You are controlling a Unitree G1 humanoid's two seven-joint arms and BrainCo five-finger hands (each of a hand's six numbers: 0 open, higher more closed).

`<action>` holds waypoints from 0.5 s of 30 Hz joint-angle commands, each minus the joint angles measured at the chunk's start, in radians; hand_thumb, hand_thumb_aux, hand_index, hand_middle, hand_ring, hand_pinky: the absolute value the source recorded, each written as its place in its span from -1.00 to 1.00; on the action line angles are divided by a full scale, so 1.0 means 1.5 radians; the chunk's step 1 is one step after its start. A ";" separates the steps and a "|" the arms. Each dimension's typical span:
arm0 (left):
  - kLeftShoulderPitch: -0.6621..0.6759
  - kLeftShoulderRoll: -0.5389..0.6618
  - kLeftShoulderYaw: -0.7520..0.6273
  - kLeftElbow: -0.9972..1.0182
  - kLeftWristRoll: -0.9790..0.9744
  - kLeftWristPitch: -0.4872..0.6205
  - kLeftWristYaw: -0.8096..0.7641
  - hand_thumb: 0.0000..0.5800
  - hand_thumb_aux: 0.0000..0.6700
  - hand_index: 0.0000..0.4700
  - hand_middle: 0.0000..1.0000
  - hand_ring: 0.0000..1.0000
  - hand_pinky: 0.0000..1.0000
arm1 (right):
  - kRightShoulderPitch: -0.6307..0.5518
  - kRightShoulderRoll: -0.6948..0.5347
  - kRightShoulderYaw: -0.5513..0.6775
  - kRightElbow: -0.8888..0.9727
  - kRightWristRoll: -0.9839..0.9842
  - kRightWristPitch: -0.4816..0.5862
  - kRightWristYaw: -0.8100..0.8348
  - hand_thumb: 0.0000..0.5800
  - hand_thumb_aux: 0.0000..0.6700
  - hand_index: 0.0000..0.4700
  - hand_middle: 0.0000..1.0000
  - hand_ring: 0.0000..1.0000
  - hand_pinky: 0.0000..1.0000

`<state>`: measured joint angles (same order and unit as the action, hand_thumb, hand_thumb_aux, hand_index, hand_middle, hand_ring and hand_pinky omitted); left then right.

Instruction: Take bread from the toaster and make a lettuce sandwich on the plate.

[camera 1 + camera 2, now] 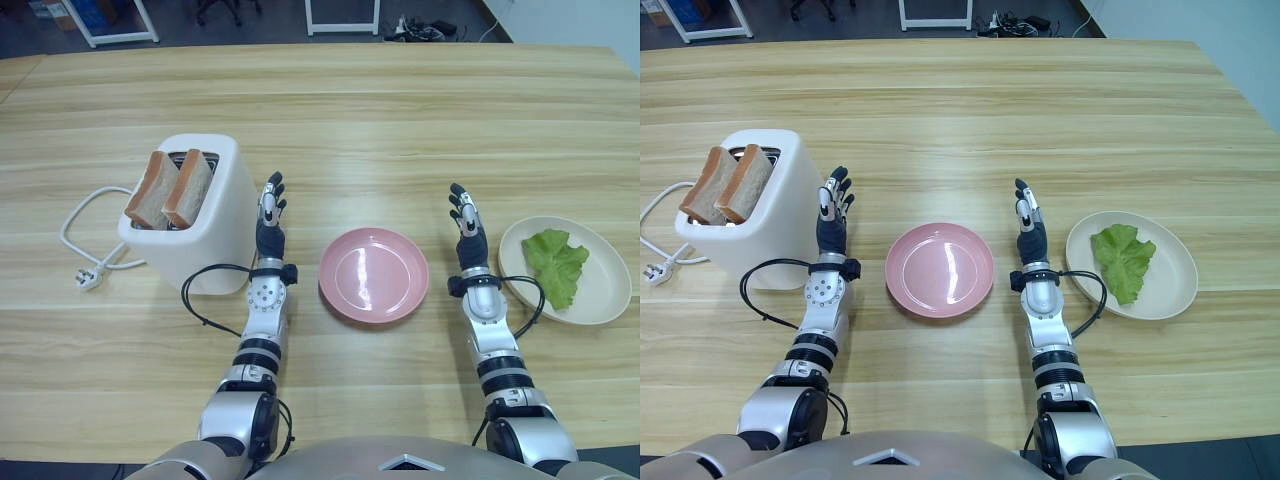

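Wood-grain bench runs the full width of the view, with a dark floor and white furniture legs beyond its far edge.

Item 1: a white toaster stands on the robot's left side of the bench. Two slices of bread, one and the other, stand side by side in its slots, their upper halves raised above the top and leaning slightly left. A white cord loops from the toaster's left side to a plug lying on the bench.

Item 2: a pink plate sits near the centre, between the two hands and apart from both.

Item 3: a cream plate sits at the right, carrying a green lettuce leaf on its middle.

Item 4: the left hand is just beside the toaster's right wall, pointing away from the robot. Its fingers are straight and slightly fanned, gripping nothing.

Item 5: the right hand is between the pink plate and the cream plate, touching neither. Its fingers are straight and slightly fanned, gripping nothing.
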<state>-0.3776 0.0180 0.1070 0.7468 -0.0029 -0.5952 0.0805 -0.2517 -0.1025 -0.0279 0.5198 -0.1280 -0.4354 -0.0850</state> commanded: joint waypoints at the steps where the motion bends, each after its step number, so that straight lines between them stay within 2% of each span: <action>1: -0.009 0.007 -0.002 0.007 0.007 -0.003 0.000 -1.00 -1.00 -1.00 -1.00 -1.00 -1.00 | -0.007 0.000 0.000 0.015 -0.004 -0.006 -0.010 -1.00 -1.00 -1.00 -1.00 -1.00 -1.00; 10: -0.018 0.008 -0.009 0.011 0.016 0.010 0.006 -1.00 -1.00 -1.00 -1.00 -1.00 -1.00 | -0.014 0.007 -0.008 0.029 0.030 -0.016 0.014 -1.00 -1.00 -1.00 -1.00 -1.00 -1.00; 11: -0.001 -0.001 -0.013 -0.042 0.002 0.015 -0.008 -1.00 -1.00 -1.00 -1.00 -1.00 -1.00 | -0.015 0.007 -0.008 0.031 0.030 -0.016 0.016 -1.00 -1.00 -1.00 -1.00 -1.00 -1.00; 13: 0.072 -0.009 -0.061 -0.284 -0.009 0.042 -0.045 -1.00 -1.00 -1.00 -1.00 -1.00 -1.00 | -0.018 0.006 -0.009 0.039 0.032 -0.017 0.019 -1.00 -1.00 -1.00 -1.00 -1.00 -1.00; 15: 0.130 0.010 -0.114 -0.539 -0.033 0.099 -0.084 -1.00 -1.00 -1.00 -1.00 -1.00 -1.00 | -0.027 0.007 -0.011 0.058 0.035 -0.015 0.023 -1.00 -1.00 -1.00 -1.00 -1.00 -1.00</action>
<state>-0.3338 0.0093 0.0644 0.5301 -0.0106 -0.5705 0.0472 -0.2613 -0.0908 -0.0354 0.5560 -0.0956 -0.4634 -0.0622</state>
